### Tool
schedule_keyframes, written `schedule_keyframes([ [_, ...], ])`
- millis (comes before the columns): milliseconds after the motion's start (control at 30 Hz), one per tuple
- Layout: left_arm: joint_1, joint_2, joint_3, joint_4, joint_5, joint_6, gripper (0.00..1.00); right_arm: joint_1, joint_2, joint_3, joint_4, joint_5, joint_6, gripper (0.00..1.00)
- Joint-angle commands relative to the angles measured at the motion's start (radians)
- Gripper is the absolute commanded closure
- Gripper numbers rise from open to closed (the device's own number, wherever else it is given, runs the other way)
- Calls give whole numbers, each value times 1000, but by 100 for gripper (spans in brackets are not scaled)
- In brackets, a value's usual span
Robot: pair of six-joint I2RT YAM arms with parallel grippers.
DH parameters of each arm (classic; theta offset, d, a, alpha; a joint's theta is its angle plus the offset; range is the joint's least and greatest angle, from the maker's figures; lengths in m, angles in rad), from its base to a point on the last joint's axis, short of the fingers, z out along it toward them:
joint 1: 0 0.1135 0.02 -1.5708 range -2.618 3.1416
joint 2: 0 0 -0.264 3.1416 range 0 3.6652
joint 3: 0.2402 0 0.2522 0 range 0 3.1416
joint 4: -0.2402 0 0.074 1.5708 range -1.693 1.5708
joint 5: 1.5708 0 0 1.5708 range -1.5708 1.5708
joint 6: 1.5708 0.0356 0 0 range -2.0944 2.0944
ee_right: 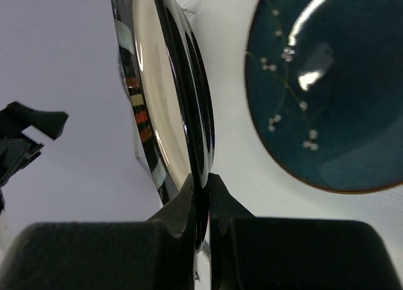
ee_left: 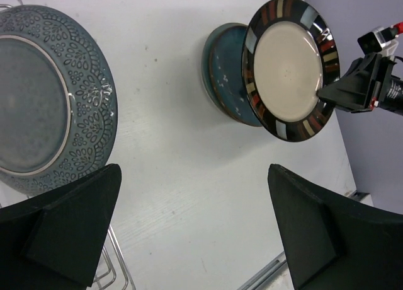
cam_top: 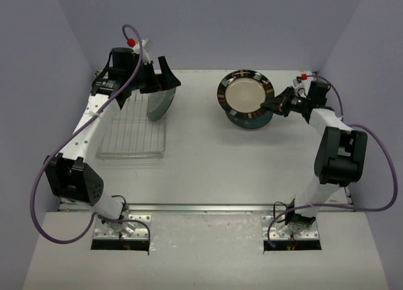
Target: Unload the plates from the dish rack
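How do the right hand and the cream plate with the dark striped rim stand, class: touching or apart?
Touching. The right wrist view shows the right hand clamped on both faces of the cream plate at its rim, with no gap.

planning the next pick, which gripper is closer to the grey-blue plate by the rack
Left. The left gripper hangs open right next to the grey-blue plate at the far corner of the dish rack; the right gripper is across the table, shut on the striped-rim plate.
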Motion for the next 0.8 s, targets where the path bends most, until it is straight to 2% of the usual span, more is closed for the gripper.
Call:
schedule_keyframes([
  [0, 6, -69, 23, 5, -59, 23, 0, -24, 56, 115, -33, -40, -67, 100],
  [400, 6, -80, 6, 5, -74, 29, 0, -30, 224, 196, -118, 20, -149, 100],
  [767, 6, -76, 10, -1, -104, 32, 0, -45, 283, 232, -182, 36, -186, 98],
])
